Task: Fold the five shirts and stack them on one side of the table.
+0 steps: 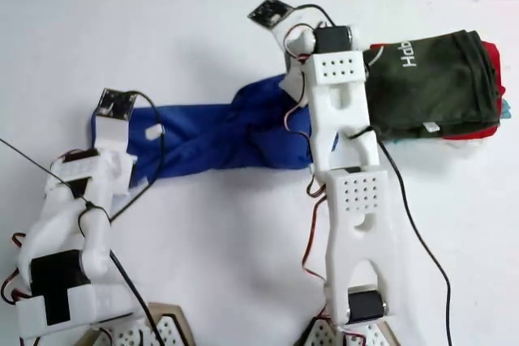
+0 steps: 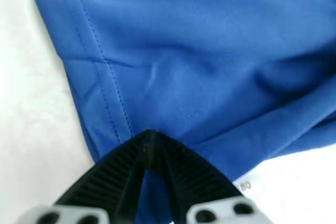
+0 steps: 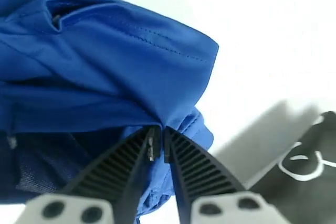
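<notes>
Pinching opposite ends of the twisted blue shirt (image 1: 219, 139): left gripper (image 2: 149, 137), right gripper (image 3: 157, 132).

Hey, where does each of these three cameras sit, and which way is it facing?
High view: fixed above the table, looking down; shows the left arm and right arm, the blue shirt stretched between them, and the folded stack beside the right arm.
Left wrist view: on the left arm's wrist, looking along the left pincer, shut on the blue shirt.
Right wrist view: on the right arm's wrist, looking along the right pincer, shut on the blue shirt; the stack's dark top shirt lies beyond.
Shared: all show the blue shirt.
</notes>
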